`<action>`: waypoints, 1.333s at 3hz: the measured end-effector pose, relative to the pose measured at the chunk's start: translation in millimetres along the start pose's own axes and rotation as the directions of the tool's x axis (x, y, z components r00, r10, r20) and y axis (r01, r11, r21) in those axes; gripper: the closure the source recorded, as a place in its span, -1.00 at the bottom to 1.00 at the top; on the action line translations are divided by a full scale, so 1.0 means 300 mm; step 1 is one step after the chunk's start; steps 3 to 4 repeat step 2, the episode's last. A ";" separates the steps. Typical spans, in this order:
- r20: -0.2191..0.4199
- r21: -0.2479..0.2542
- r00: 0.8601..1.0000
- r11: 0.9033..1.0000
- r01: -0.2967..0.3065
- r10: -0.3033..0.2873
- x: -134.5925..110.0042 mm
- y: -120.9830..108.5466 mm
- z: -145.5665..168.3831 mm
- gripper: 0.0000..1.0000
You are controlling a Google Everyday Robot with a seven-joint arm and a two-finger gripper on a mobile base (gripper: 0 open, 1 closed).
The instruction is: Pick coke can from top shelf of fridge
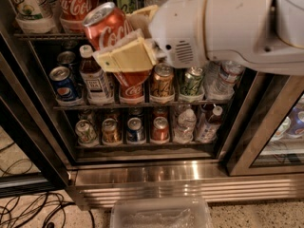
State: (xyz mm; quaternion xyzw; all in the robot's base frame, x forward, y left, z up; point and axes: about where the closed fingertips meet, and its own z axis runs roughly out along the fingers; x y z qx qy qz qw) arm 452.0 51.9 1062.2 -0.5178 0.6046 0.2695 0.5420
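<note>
My gripper [128, 51], on a white arm reaching in from the upper right, is shut on a red coke can [108, 26]. Its cream fingers [126, 58] clamp the can's middle. The can is tilted, silver lid up and to the left, and is held in front of the open fridge [142, 170], off the top shelf [38, 34]. A second coke can [75, 4] still stands on the top shelf at upper left, beside a white-green container [26, 6].
The middle rack holds a Pepsi can [64, 83], a brown bottle [93, 77], a copper-orange can [162, 82] and a green can [192, 82]. The lower rack holds several small cans and bottles. A clear tub [161, 213] sits on the floor; cables [33, 210] lie at left.
</note>
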 end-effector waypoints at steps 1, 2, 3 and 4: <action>0.041 -0.111 0.998 0.993 -0.037 0.042 -0.001 0.135 -0.028 1.00; 0.051 -0.133 0.997 0.990 -0.043 0.050 -0.011 0.155 -0.029 1.00; 0.051 -0.133 0.997 0.990 -0.043 0.050 -0.011 0.155 -0.029 1.00; 0.051 -0.133 0.997 0.990 -0.043 0.050 -0.011 0.155 -0.029 1.00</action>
